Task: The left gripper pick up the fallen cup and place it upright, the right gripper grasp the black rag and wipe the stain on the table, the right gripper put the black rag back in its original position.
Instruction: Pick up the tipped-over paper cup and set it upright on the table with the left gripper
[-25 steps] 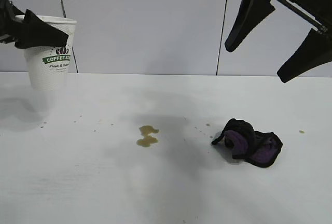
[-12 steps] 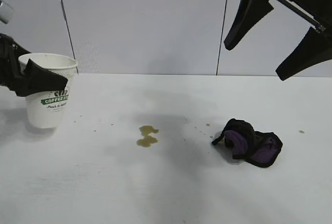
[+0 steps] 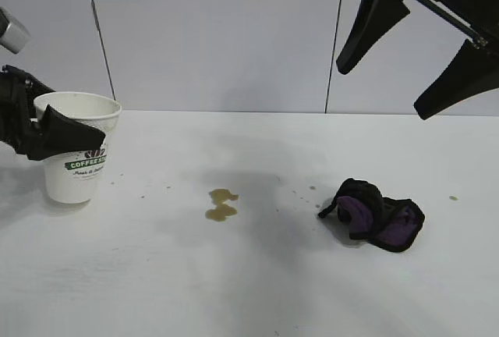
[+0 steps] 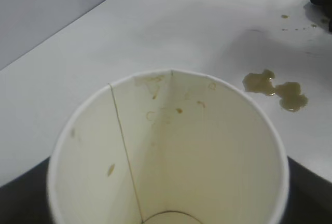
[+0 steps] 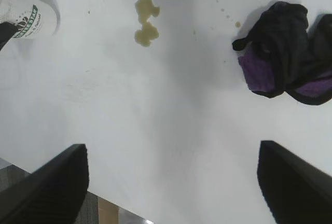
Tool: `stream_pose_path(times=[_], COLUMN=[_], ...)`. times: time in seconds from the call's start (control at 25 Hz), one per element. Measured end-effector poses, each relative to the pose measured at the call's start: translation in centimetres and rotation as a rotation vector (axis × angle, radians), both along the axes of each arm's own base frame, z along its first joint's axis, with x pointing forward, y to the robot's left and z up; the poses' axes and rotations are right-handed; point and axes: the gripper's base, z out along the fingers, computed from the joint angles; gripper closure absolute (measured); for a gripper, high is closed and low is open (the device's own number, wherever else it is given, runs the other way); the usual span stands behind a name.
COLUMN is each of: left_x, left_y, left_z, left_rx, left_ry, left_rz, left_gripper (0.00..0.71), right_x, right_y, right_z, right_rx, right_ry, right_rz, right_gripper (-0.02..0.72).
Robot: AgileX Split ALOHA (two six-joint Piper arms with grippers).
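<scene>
Bare table [image 3: 257,282] lay open between the upright cup [image 3: 76,157] at the left and the black rag [image 3: 374,214] at the right. Only the stain [image 3: 221,204] marked that gap, with my left gripper on the cup and my right above the rag.

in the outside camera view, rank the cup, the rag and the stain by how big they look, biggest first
1. Cup and rag: they look about alike, the cup taller, the rag wider, so I would not rank them.
2. Stain: clearly smallest.

All three sit at a similar depth on the table.

Bright even light, soft shadows on the table [image 3: 257,274]
</scene>
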Motion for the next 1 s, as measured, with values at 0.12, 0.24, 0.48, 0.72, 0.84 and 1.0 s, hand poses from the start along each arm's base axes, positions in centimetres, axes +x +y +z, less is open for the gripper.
stream_pose_path(times=[0.12, 0.24, 0.48, 0.72, 0.84, 1.0], left_x=[0.00, 0.01, 0.01, 0.01, 0.00, 0.09], left_y=[0.00, 0.01, 0.03, 0.03, 0.04, 0.34], left_z=[0.00, -0.01, -0.03, -0.03, -0.06, -0.33], left_rx=[0.001, 0.003, 0.010, 0.015, 0.011, 0.031], left_ry=[-0.001, -0.001, -0.007, -0.013, -0.005, 0.024], left_rz=[-0.001, 0.000, -0.003, -0.007, -0.001, 0.040], left_gripper=[0.134, 0.134, 0.134, 0.134, 0.128, 0.086], right_x=[0.00, 0.01, 0.08, 0.11, 0.11, 0.13], right_y=[0.00, 0.00, 0.00, -0.01, -0.01, -0.01], right_z=[0.00, 0.00, 0.02, 0.03, 0.03, 0.03], right_rx=[0.000, 0.000, 0.001, 0.001, 0.001, 0.001], right_ry=[0.000, -0.001, -0.008, -0.011, -0.011, -0.013], right_rz=[0.000, 0.000, -0.004, -0.006, -0.006, -0.007], right_gripper=[0.094, 0.094, 0.094, 0.094, 0.094, 0.094])
